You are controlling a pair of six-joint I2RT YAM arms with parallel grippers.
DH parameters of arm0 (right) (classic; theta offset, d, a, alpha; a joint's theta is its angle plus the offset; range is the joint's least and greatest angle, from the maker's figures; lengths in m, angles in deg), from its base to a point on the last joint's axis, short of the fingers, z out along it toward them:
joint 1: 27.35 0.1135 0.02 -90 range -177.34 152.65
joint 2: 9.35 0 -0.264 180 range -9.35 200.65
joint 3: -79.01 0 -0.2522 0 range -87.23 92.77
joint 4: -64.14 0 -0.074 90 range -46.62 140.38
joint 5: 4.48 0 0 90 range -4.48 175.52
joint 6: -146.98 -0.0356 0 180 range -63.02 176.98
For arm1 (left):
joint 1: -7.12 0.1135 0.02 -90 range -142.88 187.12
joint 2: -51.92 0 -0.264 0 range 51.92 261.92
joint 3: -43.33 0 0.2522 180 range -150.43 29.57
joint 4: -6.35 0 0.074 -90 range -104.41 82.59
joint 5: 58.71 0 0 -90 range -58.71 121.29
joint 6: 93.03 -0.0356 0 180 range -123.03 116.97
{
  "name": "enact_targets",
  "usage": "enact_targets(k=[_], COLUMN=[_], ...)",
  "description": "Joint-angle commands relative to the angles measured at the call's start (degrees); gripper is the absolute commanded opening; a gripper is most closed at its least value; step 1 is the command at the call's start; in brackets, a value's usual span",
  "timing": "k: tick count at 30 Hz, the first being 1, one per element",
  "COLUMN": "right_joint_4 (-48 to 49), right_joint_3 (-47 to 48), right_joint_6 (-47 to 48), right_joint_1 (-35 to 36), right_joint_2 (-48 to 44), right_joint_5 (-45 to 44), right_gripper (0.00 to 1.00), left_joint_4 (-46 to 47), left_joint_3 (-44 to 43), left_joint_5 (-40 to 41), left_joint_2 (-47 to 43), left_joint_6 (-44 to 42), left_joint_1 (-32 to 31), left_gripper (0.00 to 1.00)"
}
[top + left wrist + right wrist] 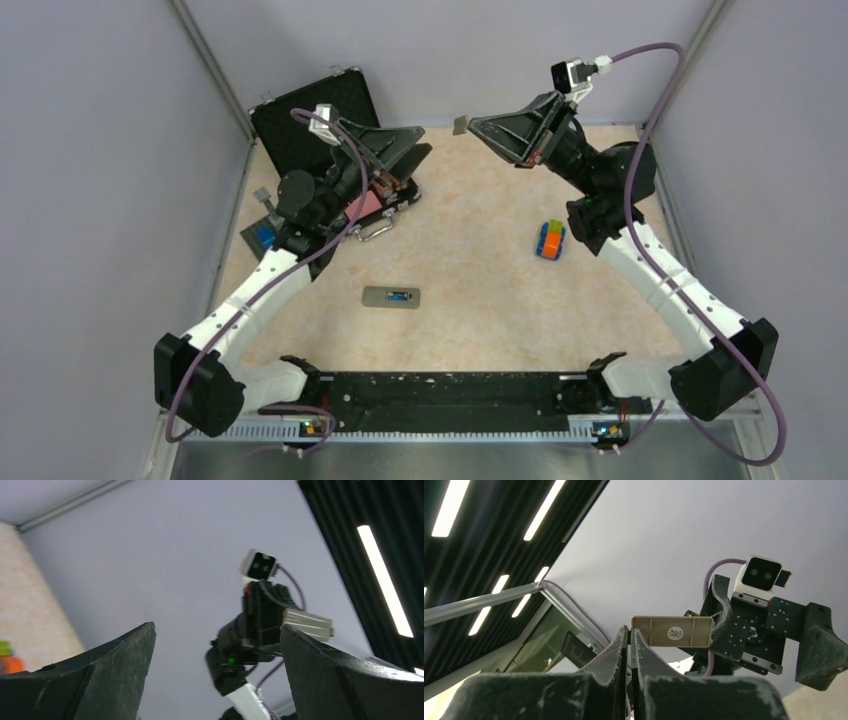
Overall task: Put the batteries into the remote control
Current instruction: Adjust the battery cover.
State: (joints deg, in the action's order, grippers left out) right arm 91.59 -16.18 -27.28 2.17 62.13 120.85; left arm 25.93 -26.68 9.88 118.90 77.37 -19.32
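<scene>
Remote control (391,297) on counter (480,200), centre-near, blue battery (400,296) maybe inside.
My right hand (629,632) clamps a flat beige plate (672,631), raised far-centre; left hand (217,627) gapes wide, empty.

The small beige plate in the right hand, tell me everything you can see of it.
The beige plate is a thin, flat rectangle, plastic by its look, with two fine lines across its face and a round white sticker near the middle. The right hand pinches one short end between shut fingers, so the rest juts out sideways. It is held up in the air, well clear of the table. Nothing else touches it.
</scene>
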Motion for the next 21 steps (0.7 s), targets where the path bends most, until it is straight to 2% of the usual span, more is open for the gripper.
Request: enact_targets(k=[1, 4, 8, 15, 21], right_joint_4=[12.5, 12.4, 13.0, 16.5, 19.1], right_joint_3=[4.2, 5.8, 6.2, 5.8, 5.1], right_joint_6=[-5.9, -6.0, -6.8, -9.6, -11.7], right_joint_1=[0.8, 0.8, 0.9, 1.9, 2.5], right_joint_2=[2.2, 2.9, 3.4, 5.0, 6.0], right_joint_5=[-1.0, -0.3, -0.3, -0.7, -1.5], right_gripper=[0.0, 0.0, 0.0, 0.0, 0.0], left_joint_4=[24.4, 31.6, 31.1, 23.9, 25.4], left_joint_3=[-4.4, -5.4, -8.4, -14.4, -16.1], left_joint_5=[-4.6, -4.7, -7.0, -10.3, -10.5], left_joint_2=[3.7, 6.1, 7.4, 9.7, 12.4], left_joint_6=[14.4, 20.2, 22.1, 19.7, 20.6], left_joint_1=[0.0, 0.0, -0.5, -2.7, -3.9], left_gripper=[0.98, 0.92, 0.82, 0.8, 0.8])
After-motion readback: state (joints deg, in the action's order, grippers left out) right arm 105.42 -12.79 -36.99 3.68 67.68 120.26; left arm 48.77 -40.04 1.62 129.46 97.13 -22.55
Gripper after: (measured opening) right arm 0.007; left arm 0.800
